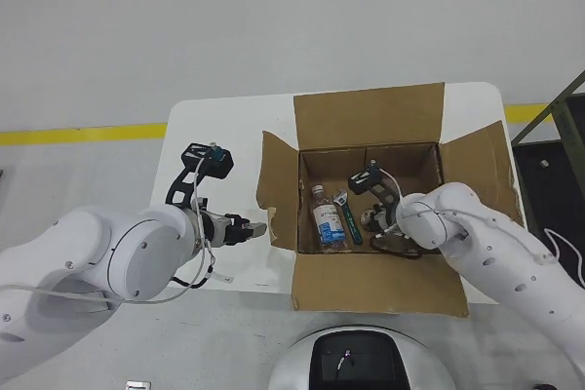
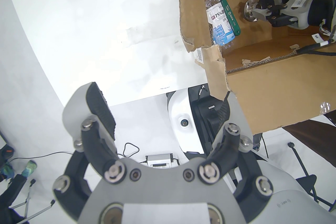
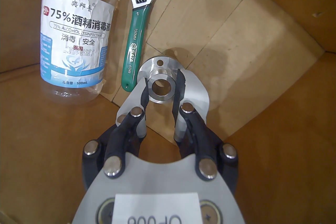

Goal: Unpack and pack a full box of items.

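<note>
Brown box, matt cardboard, frayed rough along its nine o'clock flap; in there the bottle is clear glossy plastic, dented, under a wrinkled paper label; at its three o'clock the wrench, bright polished metal head, glossy green plastic handle; the flange, smooth machined metal, satin sheen; right gripper brushed metal with ribbed black rubbery pads; table matt white, smudged.

Your box sits on the worktop. Inside, the bottle lies leftmost, the wrench just beside it, and the flange to the wrench's right.
</note>
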`<state>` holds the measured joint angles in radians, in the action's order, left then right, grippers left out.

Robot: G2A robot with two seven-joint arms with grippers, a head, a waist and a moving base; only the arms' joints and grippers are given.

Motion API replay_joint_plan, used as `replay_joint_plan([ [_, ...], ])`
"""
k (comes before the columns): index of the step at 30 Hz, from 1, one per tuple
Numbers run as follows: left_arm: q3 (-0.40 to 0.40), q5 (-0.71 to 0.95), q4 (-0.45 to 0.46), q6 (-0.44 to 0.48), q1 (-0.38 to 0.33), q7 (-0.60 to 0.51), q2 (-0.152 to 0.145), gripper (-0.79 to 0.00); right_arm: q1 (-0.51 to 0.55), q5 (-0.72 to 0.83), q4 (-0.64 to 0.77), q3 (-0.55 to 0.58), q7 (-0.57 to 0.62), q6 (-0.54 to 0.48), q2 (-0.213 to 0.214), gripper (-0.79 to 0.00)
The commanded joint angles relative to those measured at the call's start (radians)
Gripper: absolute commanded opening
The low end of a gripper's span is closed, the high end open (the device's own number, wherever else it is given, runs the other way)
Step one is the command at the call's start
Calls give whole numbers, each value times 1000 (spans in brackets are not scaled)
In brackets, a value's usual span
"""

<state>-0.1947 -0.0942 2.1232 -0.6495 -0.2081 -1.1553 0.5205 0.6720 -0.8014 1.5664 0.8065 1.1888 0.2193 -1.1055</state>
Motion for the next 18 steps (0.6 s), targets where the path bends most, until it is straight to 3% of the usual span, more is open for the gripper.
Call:
replay_joint_plan([
  [1,0,0,0,0,0,0,0,0,-5,1,-8,-3,2,3,-4,-557],
  [8,0,0,0,0,0,0,0,0,-4,9,2,26,21,9,-7,-526],
  [12,0,0,0,0,0,0,0,0,5,67,78,120,37,19,6,-545],
  [13,0,0,0,0,0,0,0,0,8,103,114,163,41,21,11,-576],
  [16,0,0,0,0,0,0,0,0,25,183,227,313,42,24,31,-785],
  [18,0,0,0,0,0,0,0,0,38,246,302,429,41,14,45,-785],
])
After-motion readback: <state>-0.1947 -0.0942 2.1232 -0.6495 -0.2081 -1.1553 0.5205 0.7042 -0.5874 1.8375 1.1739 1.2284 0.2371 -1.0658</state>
